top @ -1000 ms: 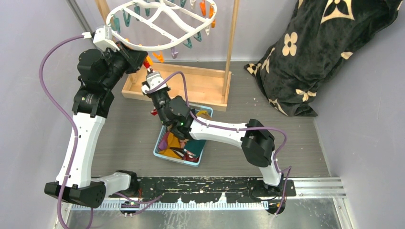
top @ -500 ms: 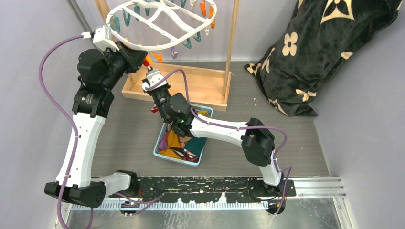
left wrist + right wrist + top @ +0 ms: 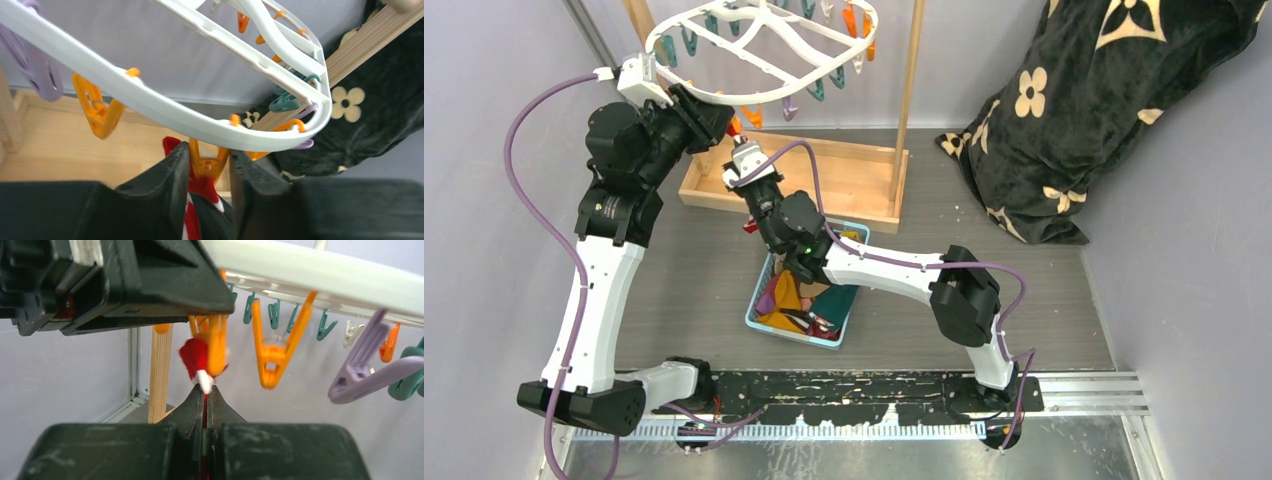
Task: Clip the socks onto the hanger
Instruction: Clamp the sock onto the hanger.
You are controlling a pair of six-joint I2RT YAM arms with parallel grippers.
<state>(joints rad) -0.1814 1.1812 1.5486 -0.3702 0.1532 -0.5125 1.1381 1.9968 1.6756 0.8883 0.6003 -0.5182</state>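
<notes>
The white hanger (image 3: 754,100) hangs from the wooden stand, its rim (image 3: 150,100) ringed with orange, teal and purple clips. My left gripper (image 3: 207,150) holds the handles of one orange clip (image 3: 209,162) under the rim, a finger against each side. My right gripper (image 3: 205,389) is shut on a red-white striped sock (image 3: 194,356) and holds its tip up at the mouth of that same orange clip (image 3: 216,350). The sock (image 3: 200,187) shows red just below the clip in the left wrist view. More socks lie in the blue basket (image 3: 764,325).
The wooden stand's base tray (image 3: 824,175) sits under the hanger, its upright post (image 3: 910,90) to the right. A black flowered blanket (image 3: 1074,110) is heaped at the back right. A second orange clip (image 3: 274,360) and a purple clip (image 3: 357,375) hang close by.
My right gripper has moved a little with the sock toward the hanger rim. The left jaws have eased slightly wider around the orange clip.
</notes>
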